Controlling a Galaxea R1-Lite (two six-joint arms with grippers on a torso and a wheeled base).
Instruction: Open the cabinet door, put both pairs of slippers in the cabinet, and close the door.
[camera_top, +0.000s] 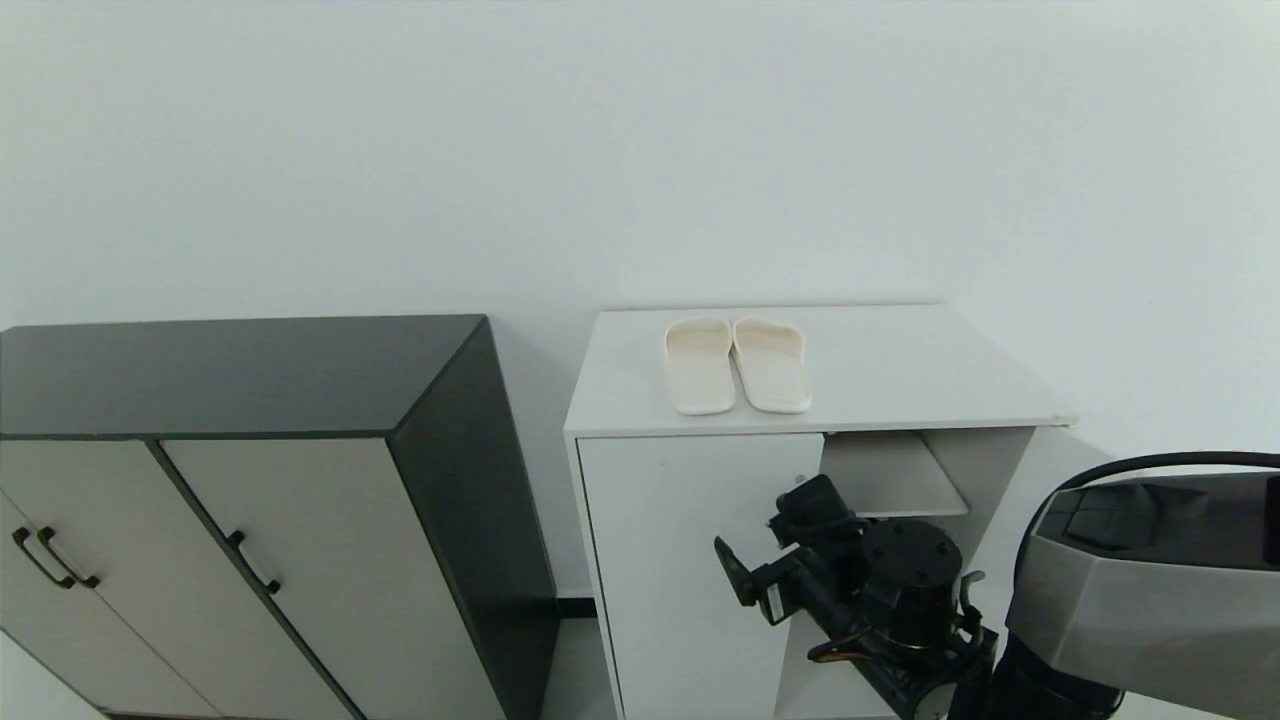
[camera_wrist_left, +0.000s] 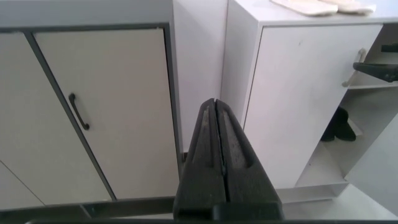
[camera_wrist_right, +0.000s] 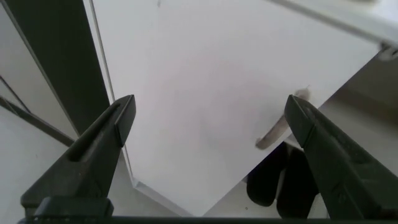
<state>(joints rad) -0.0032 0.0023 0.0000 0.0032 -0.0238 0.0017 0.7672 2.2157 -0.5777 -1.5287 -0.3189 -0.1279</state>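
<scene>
A pair of cream slippers (camera_top: 737, 365) (camera_wrist_left: 323, 6) lies side by side on top of the white cabinet (camera_top: 900, 360). The cabinet's left door (camera_top: 700, 560) (camera_wrist_right: 205, 68) is closed, and its right half stands open. A pair of black slippers (camera_wrist_left: 341, 124) (camera_wrist_right: 280, 186) sits low inside the open half. My right gripper (camera_top: 765, 540) (camera_wrist_right: 210, 106) is open, facing the closed door close to its handle (camera_wrist_right: 277, 132) (camera_wrist_left: 353, 73) and gripping nothing. My left gripper (camera_wrist_left: 216, 124) is shut and empty, held low and well back from both cabinets.
A dark-topped cabinet (camera_top: 240, 380) (camera_wrist_left: 99, 93) with pale doors and dark handles stands left of the white one, with a narrow gap between them. A shelf (camera_top: 890, 475) crosses the open half near its top. A plain wall is behind.
</scene>
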